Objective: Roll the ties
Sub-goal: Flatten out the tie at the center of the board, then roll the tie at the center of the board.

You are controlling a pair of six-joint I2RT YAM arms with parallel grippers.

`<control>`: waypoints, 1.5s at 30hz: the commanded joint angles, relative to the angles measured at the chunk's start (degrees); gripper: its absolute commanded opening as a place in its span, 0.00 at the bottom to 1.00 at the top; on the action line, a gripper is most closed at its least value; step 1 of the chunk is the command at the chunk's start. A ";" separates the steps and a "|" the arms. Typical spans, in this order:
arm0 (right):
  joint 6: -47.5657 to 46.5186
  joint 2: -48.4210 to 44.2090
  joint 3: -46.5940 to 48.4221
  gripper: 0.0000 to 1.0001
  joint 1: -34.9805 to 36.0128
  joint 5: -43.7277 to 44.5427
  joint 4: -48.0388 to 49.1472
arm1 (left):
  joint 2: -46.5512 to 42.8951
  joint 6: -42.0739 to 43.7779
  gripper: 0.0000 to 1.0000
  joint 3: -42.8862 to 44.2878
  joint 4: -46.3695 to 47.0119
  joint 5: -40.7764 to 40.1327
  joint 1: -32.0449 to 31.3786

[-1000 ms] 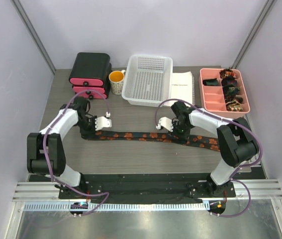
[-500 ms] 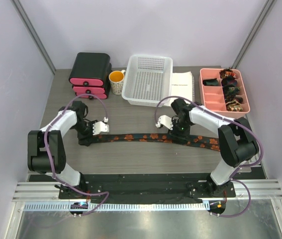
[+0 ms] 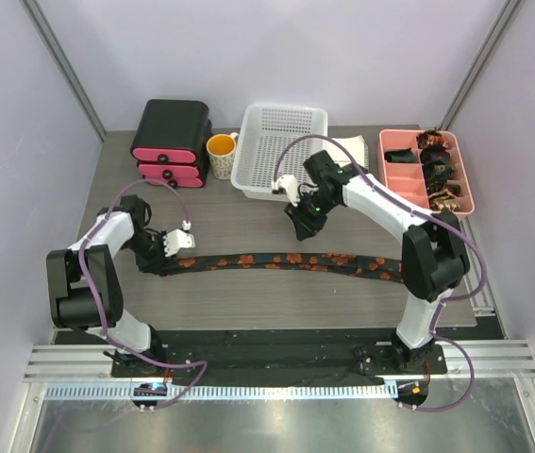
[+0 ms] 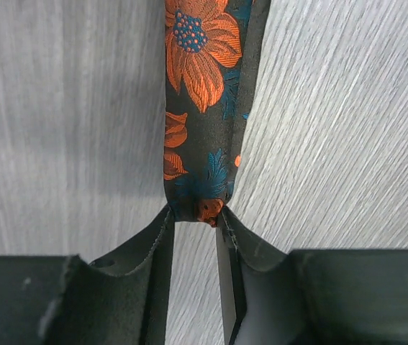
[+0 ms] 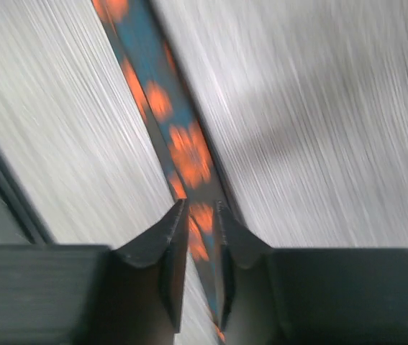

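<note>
I see one tie (image 3: 286,259) stretched flat across the table (image 3: 248,302), running left to right in front of both arms. Left gripper (image 4: 196,215) is down at its left end: jaws nearly closed, tips pinching the bunched end of the fabric between them. Right gripper (image 5: 201,215) is up off the table, behind the tie's middle in the top view. Its jaws are a narrow slit apart, nothing in them. That wrist view is blurred; the tie just shows below through the gap. Coiled ties (image 3: 440,172) sit in the right-hand compartments of the pink tray (image 3: 394,170), far right.
</note>
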 commanded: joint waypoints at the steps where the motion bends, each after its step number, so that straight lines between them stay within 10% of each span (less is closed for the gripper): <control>1: 21.74 4.28 6.35 0.21 1.65 -12.06 6.69 | -2.08 -0.27 0.29 -2.23 2.89 2.43 0.97; 13: 46.99 13.51 6.18 0.20 7.89 -18.76 24.99 | -5.08 -2.99 0.33 -5.48 6.50 5.33 0.88; 19: 54.99 16.67 6.96 0.19 12.29 -17.26 32.98 | -4.11 -2.73 0.59 -7.41 7.46 4.01 0.88; 45: 82.94 24.96 7.06 0.21 18.45 -18.05 58.99 | -11.05 3.94 0.34 -3.29 4.48 7.62 -0.61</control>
